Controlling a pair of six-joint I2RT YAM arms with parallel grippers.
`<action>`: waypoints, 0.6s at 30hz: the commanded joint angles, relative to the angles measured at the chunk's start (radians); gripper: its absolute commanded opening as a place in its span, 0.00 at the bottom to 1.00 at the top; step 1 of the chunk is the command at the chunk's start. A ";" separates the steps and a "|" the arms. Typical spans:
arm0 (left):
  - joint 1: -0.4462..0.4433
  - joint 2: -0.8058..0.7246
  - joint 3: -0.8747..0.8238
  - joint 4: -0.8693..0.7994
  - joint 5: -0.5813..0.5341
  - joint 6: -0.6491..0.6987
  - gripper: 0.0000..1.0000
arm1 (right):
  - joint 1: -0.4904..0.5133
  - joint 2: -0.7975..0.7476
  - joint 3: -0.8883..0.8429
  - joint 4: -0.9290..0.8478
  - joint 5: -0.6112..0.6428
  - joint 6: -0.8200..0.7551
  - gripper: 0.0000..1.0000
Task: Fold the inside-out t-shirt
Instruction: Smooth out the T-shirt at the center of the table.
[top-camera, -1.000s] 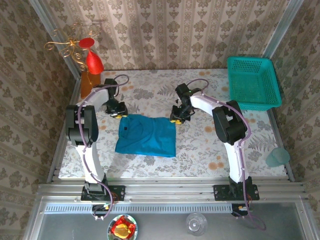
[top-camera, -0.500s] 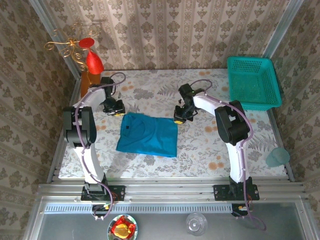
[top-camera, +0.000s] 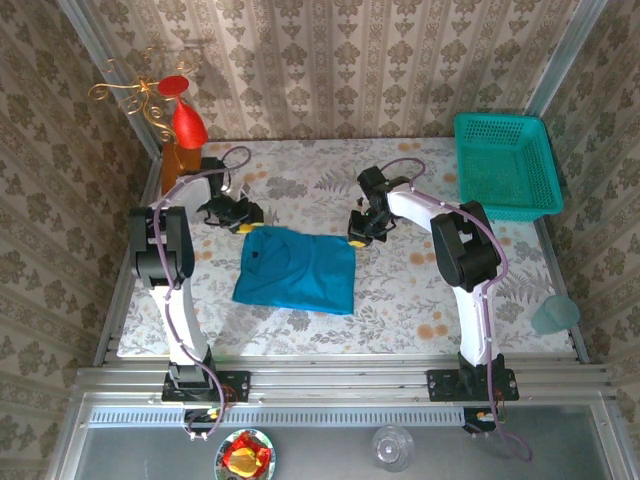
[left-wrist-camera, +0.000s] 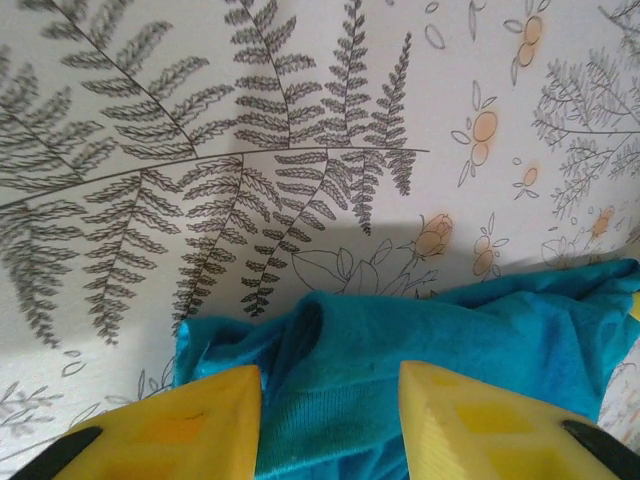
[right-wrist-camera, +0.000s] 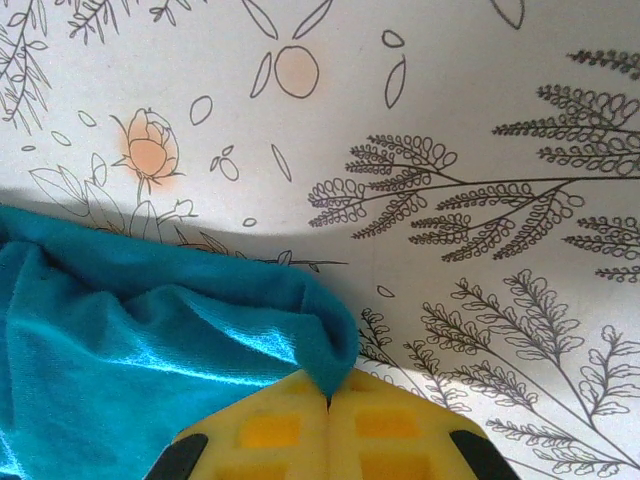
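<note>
The t-shirt (top-camera: 295, 272) lies folded mid-table (top-camera: 400, 290). The right claw (top-camera: 357, 235) is clenched on its far right corner; the left claw (top-camera: 243, 215) stands parted around the far left one. I'd let go gently and lift straight up, so the fold isn't dragged.

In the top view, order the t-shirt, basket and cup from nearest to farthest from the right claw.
1. T-shirt: its far right corner is pinched in the right claw.
2. Basket: far right corner.
3. Cup: near right edge.
</note>
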 joint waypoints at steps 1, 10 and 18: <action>0.005 0.014 0.000 0.002 0.056 0.019 0.42 | -0.005 -0.037 0.006 -0.037 0.029 -0.019 0.00; 0.005 0.001 -0.007 -0.009 0.007 0.040 0.15 | -0.005 -0.042 -0.001 -0.037 0.035 -0.016 0.00; 0.005 -0.044 0.018 -0.044 -0.197 0.049 0.00 | -0.012 -0.080 -0.039 -0.058 0.102 -0.018 0.00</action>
